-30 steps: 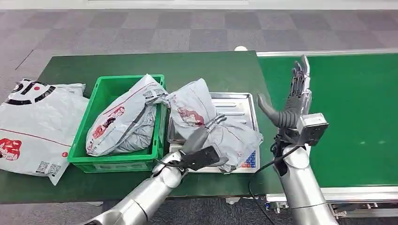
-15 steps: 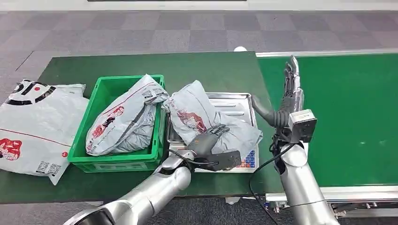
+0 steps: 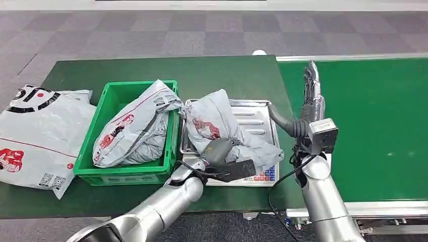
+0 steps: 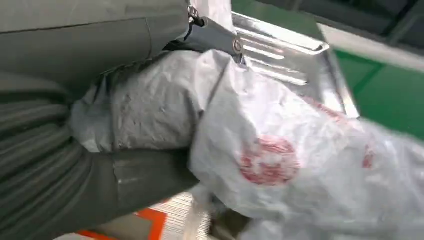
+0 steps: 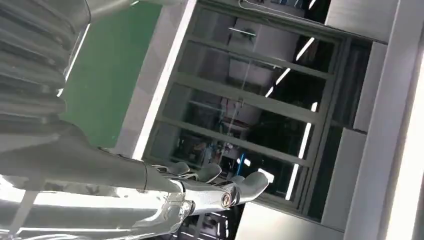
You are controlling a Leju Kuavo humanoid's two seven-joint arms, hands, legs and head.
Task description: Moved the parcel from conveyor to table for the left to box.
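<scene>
The parcel (image 3: pixel 222 128), a soft grey bag with a red print, lies on the silver scale (image 3: pixel 255 113) on the green counter (image 3: pixel 151 68), just beside the green box (image 3: pixel 108 174). The left hand (image 3: pixel 218 150) is closed around the near end of the bag. The right hand (image 3: pixel 310 98) is up in the air with flat fingers, holding nothing.

The bag is floppy. It could slip out if the hold is loose. The box already has a bag (image 3: pixel 134 131) in it, so the new one could catch on the rim or fall onto the counter.

The red print is too small to read. The big flat bag (image 3: pixel 35 133) has red and black marks that I cannot read either.
</scene>
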